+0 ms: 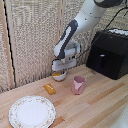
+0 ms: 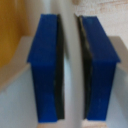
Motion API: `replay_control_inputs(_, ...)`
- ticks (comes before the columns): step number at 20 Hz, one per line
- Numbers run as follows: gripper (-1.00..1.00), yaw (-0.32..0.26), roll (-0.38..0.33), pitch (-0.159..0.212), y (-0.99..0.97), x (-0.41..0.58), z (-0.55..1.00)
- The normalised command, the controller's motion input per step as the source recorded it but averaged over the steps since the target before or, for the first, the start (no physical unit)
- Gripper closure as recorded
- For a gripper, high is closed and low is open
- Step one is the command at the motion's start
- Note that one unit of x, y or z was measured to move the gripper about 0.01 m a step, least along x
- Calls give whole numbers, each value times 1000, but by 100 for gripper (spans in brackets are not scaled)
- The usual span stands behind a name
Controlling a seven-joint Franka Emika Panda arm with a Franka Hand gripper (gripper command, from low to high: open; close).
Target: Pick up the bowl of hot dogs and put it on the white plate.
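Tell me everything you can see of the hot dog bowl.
The bowl is small, round and pale grey-white, with orange-yellow food showing inside. It sits at the back of the wooden table, close to the woven wall, largely in view under the claw. In the wrist view a thin pale wall, apparently its rim, runs between the blue fingers, which are still closing on it from both sides. Whether it has left the table cannot be told. It is not on the white plate.

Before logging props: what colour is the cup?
Pink; the cup shows best in the exterior view.
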Motion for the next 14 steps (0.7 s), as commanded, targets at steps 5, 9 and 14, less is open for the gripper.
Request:
replay_control_inputs(5,100,0,97,-45,-115,-113,443)
replay_control_inputs(9,100,22,129,-46,-116,-33,675)
replay_control_inputs(14,100,29,118,-28,-6,0,834)
